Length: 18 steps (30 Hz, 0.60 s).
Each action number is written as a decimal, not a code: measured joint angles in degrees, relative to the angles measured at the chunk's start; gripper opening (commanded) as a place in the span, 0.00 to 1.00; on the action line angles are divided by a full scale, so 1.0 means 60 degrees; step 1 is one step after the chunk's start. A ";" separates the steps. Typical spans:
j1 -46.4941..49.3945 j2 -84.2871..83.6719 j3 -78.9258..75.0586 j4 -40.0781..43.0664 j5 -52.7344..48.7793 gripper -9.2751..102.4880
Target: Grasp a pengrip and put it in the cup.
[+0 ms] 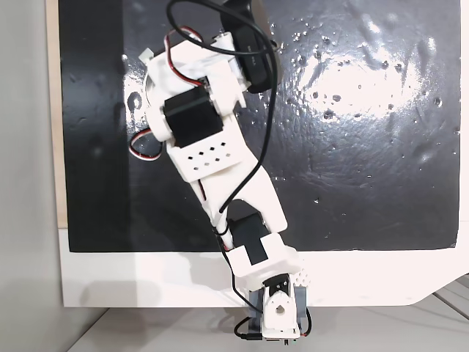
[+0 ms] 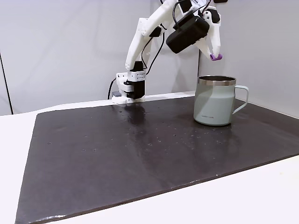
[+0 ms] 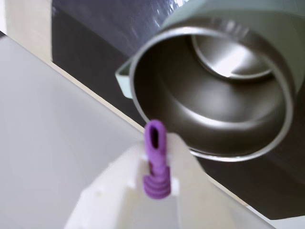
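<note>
One small purple ridged rubbery tube, the pengrip (image 3: 156,162), sits pinched between the white plastic fingers (image 3: 186,191) of the gripper (image 2: 215,55), and we see it best in the wrist view, low in the centre of the frame, standing on end with its open slot toward the camera. The jaws are closed on it from both sides. In a fixed view from the side, we find the same pengrip (image 2: 215,57) as a purple dot at the gripper's tip in the upper right of the frame, held in the air directly above the rim of the round pale grey-green mug with a brushed-metal rim, the cup (image 2: 216,100). Pengrip and cup are apart, with clear space between them.

We see the cup standing upright on the dark glossy mat (image 2: 117,154), right of centre in that view, its handle pointing to the right edge of the frame. In the wrist view the cup (image 3: 214,95) takes up the upper right, its shiny metal inside open to us.

From above, in a fixed view, we see the white arm (image 1: 220,154) with black motors stretching from the bottom centre up to the top centre of the frame, across the black mat (image 1: 366,147), which lies on a white tabletop (image 1: 146,282).
</note>
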 measured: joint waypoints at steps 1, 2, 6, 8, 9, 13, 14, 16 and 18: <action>-0.0103 0.0000 0.0000 0.0000 -0.0044 0.08; -0.0205 0.0000 0.0000 0.0000 -0.0059 0.08; -0.0264 0.0000 0.0015 0.0000 -0.0132 0.20; -0.0176 0.0000 0.0146 0.0000 -0.0190 0.30; -0.0161 0.0015 0.0234 0.0000 -0.0264 0.34; -0.0205 0.0044 0.0557 0.0000 -0.0498 0.38; -0.0190 0.0132 0.0659 0.0000 -0.0542 0.38; -0.0132 0.0337 0.0864 0.0000 -0.0615 0.38; -0.0044 0.0630 0.1069 0.0000 -0.0688 0.38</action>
